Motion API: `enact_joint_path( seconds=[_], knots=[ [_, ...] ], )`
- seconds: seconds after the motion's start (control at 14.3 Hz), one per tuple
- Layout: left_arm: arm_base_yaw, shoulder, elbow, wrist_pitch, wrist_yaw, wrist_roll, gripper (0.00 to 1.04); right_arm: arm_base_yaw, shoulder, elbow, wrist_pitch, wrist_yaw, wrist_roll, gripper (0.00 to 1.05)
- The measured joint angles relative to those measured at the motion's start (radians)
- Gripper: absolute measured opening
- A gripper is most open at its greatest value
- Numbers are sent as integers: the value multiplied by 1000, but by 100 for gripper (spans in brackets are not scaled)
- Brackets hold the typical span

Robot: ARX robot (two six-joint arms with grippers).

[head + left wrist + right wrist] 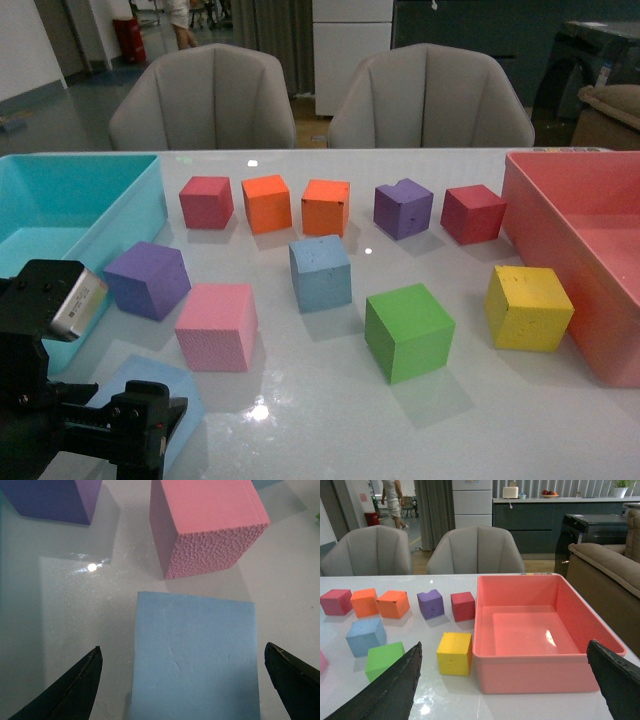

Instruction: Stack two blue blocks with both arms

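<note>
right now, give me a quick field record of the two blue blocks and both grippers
left gripper: open, straddling the near blue block, jaws clear of its sides
right gripper: open, empty, facing the red bin
near blue block: on the table at the robot's near left, not gripped
far blue block: mid-table, beyond and right of the pink block, untouched
stack: not started, the two blue blocks lie apart
</note>
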Motion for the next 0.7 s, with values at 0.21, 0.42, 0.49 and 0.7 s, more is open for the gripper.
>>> enact_joint_path(
  seconds=[0.21,0.42,0.49,0.7],
  knots=[
    [-12,32,1,12,-4,8,98,0,0,0,0,0,0,98],
    [-22,6,-4,16,-35,10,63,0,0,0,0,0,0,98],
    [-23,-23,-11,9,-40,10,54,0,0,0,0,0,0,98],
    [-56,-156,-25,-76,-49,9,41,0,0,0,0,0,0,98]
  ],
)
